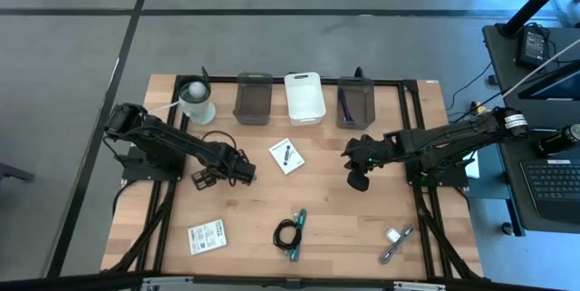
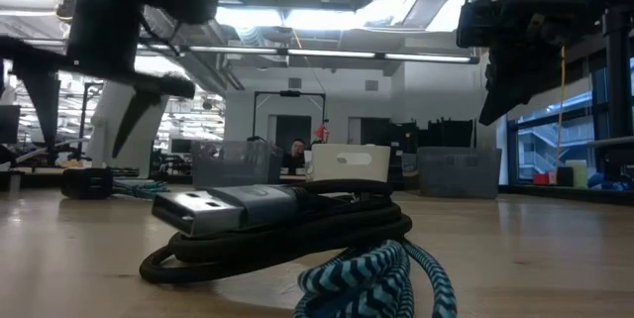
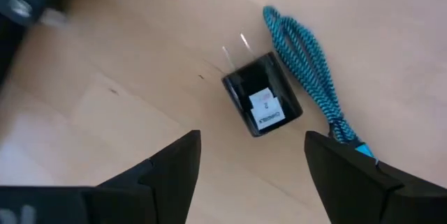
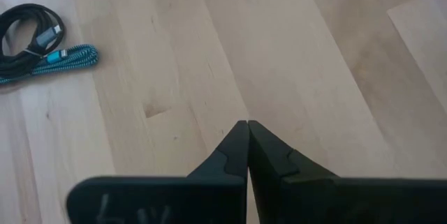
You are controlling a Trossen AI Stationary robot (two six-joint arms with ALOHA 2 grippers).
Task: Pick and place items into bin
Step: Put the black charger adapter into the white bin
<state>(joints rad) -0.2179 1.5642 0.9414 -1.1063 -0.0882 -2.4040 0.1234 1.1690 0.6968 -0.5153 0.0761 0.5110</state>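
My left gripper [image 3: 251, 155] is open and hangs just above the table. A small black cube with two metal prongs [image 3: 262, 98] lies flat on the wood ahead of its fingers, with a teal braided cable [image 3: 307, 63] beside it. In the high view the cube [image 1: 200, 180] sits by the left arm's tip. My right gripper [image 4: 246, 137] is shut over bare wood at mid-right [image 1: 356, 180]. Also lying flat are a black coiled cable with a teal one [image 1: 290, 233], a white card [image 1: 286, 156], a white packet [image 1: 207, 237] and a grey bundled cable [image 1: 397, 241].
Three bins stand along the far edge: a grey one [image 1: 253, 98], a white one [image 1: 304, 98] and a grey one [image 1: 355, 102] holding a dark bluish item. A white cup with a ball [image 1: 196, 101] is at far left, and a thin black cable loop [image 1: 217, 139] is part of the left arm.
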